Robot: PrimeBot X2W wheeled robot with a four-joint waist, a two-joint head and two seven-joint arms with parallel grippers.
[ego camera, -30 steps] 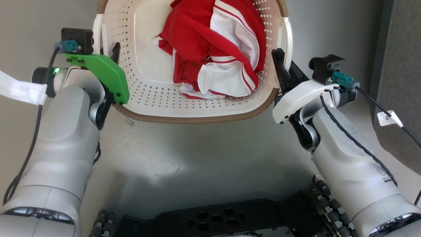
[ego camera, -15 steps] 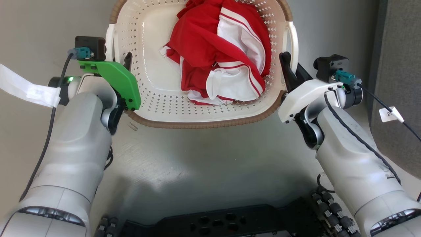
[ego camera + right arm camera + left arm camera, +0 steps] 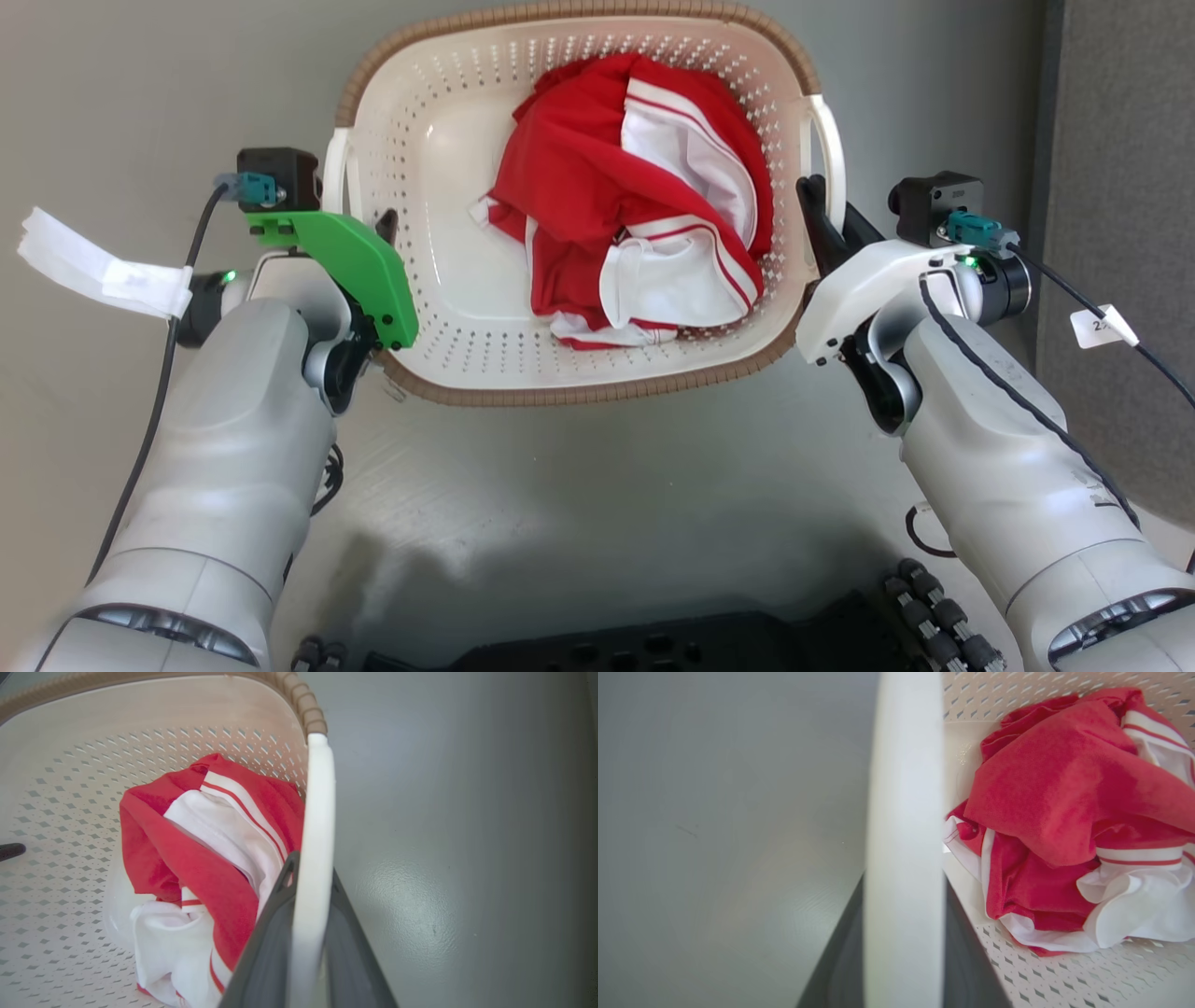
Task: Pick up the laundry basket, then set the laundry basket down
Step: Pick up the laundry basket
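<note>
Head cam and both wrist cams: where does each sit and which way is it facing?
Head view: on the head, looking down at the laundry basket and grey floor; left forearm and right forearm show.
Left wrist view: on the left wrist, looking along the left pincer, shut on the left handle.
Right wrist view: on the right wrist, looking along the right pincer, shut on the right handle.
Shared: all three show the red-and-white garment in the basket.
</note>
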